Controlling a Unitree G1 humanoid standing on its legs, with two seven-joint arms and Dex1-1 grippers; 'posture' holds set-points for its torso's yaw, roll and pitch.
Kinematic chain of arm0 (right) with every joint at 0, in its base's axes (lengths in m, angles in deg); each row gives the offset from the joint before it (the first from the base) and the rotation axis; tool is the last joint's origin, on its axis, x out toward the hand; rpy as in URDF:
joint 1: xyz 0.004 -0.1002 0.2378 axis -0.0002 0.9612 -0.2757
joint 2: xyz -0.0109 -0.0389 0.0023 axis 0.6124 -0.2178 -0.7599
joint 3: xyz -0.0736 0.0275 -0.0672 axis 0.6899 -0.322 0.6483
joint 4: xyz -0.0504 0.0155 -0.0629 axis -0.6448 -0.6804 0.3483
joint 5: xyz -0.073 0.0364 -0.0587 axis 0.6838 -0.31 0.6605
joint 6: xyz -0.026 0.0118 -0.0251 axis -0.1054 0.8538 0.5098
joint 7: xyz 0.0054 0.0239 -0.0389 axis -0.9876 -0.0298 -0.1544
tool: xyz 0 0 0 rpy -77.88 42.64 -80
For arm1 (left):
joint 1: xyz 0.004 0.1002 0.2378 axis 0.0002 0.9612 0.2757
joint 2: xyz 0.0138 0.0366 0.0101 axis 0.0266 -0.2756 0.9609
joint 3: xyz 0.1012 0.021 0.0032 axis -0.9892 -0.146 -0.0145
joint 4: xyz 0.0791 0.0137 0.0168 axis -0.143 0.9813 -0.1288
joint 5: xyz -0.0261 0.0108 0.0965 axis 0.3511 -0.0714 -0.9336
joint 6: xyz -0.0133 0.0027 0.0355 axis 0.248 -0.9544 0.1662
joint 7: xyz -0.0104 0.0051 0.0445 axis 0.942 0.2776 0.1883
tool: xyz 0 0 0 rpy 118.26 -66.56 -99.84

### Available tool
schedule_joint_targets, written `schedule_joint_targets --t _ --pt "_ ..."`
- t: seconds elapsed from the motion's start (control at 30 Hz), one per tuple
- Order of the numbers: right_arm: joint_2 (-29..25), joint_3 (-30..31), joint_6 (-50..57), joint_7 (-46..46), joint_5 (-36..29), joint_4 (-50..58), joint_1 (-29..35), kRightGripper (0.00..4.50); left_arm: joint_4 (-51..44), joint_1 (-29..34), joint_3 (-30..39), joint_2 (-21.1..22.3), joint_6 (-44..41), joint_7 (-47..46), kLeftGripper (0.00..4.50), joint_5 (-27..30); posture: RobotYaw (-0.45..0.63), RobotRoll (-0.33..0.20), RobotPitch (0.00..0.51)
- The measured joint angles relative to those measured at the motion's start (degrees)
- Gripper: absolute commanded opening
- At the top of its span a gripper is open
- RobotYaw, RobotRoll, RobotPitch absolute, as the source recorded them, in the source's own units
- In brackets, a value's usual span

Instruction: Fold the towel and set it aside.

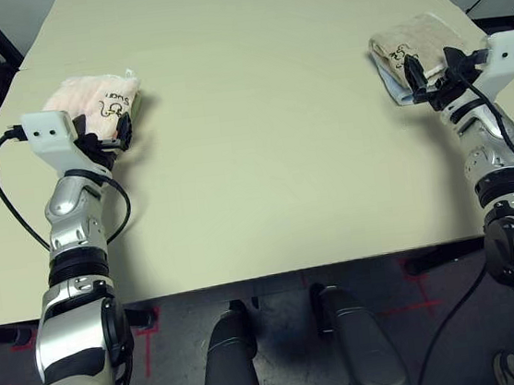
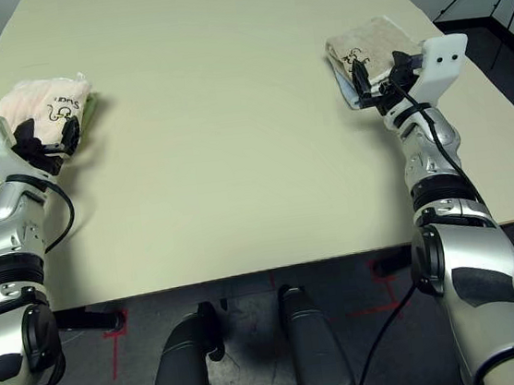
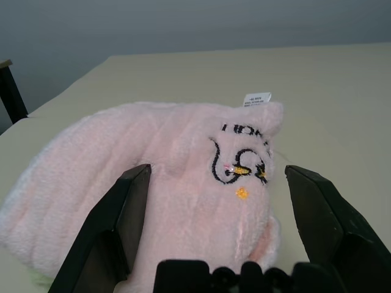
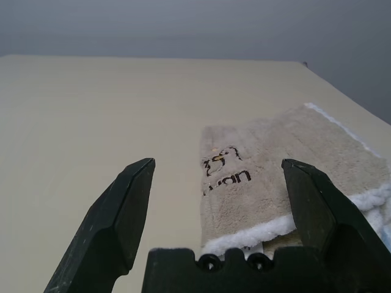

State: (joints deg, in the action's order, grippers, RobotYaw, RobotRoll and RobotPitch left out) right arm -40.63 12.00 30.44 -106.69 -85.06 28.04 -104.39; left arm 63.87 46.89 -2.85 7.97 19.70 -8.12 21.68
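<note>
- Beige surface (image 1: 262, 155) under both arms, bare across the middle; dark floor and a grey wall beyond it.
- Towel (image 1: 98, 97) — pink terry, already folded into a thick bundle with its dark script logo and small white tag up — sits at the robot's left edge of the surface, on top of a pale green cloth (image 2: 89, 107) that peeks out from under it.
- Left pincer (image 1: 107, 128) is spread wide at the towel's near side. Wrist view shows the fingers (image 3: 122, 213) flanking the bundle, not pinching it.
- Right pincer (image 2: 379, 71) is likewise spread, holding nothing. It hovers at the near edge of a folded beige towel (image 2: 366, 45) far over on the robot's right, with a bit of pale blue cloth (image 1: 398, 89) under that one.
- My read: fold looks done and the towel is set aside — arms just need to clear.
- Risks from here:
  - Left fingers bracket the bundle closely; a sideways pull-out could snag the terry and drag the fold open.
  - Towel rides on the green cloth near the surface edge — a nudge could slide the stack off.
  - Right pincer dipping could catch the beige towel's fluffy white trim.
</note>
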Motion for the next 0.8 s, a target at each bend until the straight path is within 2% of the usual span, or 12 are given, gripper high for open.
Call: schedule_joint_targets --t 0.37,0.8 --pt "-1.2 -0.32 1.34 2.91 0.04 0.0 0.16 4.5 -2.38 2.25 1.51 -0.3 0.15 -7.01 4.45 -0.05 -0.14 0.0 0.183" --pt "-1.51 -0.31 1.28 7.33 0.35 0.0 0.36 4.5 -2.45 3.03 1.29 -0.36 0.17 -8.69 4.45 -0.66 -0.14 0.0 0.175"
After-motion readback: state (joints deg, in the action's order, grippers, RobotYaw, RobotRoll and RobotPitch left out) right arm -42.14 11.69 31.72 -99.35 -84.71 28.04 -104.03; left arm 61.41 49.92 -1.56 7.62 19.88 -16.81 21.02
